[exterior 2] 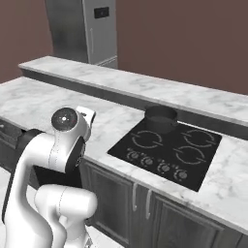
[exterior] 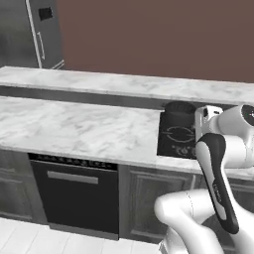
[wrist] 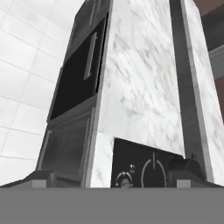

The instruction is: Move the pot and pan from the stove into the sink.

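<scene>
Pot (exterior 2: 161, 117) upright on rear-left burner of stove (exterior 2: 167, 149), close to raised back ledge. Pan, sink unseen. Gripper (wrist: 111, 179) spread wide, holding nothing, hovering in front of marble counter (exterior: 84, 130). Dishwasher (exterior: 77, 196) under counter, left of stove. Fridge (exterior 2: 87, 31) behind far counter.

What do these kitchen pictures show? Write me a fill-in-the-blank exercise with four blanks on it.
1. The dark grey cylindrical pot stands on the flat black glass ____.
2. The stove has ____ white burner rings.
3. The round knobs run along the stove's ____ edge.
4. The white veined counter around the stove is made of ____.

Missing words: stove; four; front; marble
</scene>
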### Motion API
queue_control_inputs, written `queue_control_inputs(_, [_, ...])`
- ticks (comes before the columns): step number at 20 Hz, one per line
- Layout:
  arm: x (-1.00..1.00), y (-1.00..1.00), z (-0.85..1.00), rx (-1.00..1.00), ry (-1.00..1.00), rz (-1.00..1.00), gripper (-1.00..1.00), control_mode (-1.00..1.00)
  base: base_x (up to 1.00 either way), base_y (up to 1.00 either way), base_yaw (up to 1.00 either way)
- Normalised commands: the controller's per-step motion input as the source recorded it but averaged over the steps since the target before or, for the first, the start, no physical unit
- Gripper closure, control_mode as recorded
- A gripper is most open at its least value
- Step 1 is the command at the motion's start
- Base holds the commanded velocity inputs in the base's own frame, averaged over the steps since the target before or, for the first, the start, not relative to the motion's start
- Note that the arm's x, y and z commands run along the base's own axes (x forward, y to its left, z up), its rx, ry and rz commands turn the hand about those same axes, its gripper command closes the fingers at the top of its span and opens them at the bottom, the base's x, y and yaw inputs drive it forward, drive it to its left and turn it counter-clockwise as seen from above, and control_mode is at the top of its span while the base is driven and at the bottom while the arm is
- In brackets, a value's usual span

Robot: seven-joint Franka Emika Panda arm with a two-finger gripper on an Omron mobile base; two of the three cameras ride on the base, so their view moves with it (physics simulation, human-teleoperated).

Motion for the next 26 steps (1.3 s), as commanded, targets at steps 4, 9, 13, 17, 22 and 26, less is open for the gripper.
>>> queue_control_inputs(4, [0.00, 0.00, 0.00, 0.00, 0.00, 0.00, -1.00, 1.00, 0.00, -0.05, -0.42])
queue_control_inputs(9, [0.00, 0.00, 0.00, 0.00, 0.00, 0.00, -1.00, 1.00, 0.00, -0.09, -0.41])
queue_control_inputs(13, [0.00, 0.00, 0.00, 0.00, 0.00, 0.00, -1.00, 1.00, 0.00, -0.07, -0.40])
queue_control_inputs(17, [0.00, 0.00, 0.00, 0.00, 0.00, 0.00, -1.00, 1.00, 0.00, -0.08, -0.39])
queue_control_inputs(22, [0.00, 0.00, 0.00, 0.00, 0.00, 0.00, -1.00, 1.00, 0.00, -0.03, -0.25])
queue_control_inputs(26, [0.00, 0.00, 0.00, 0.00, 0.00, 0.00, -1.00, 1.00, 0.02, 0.15, 0.01])
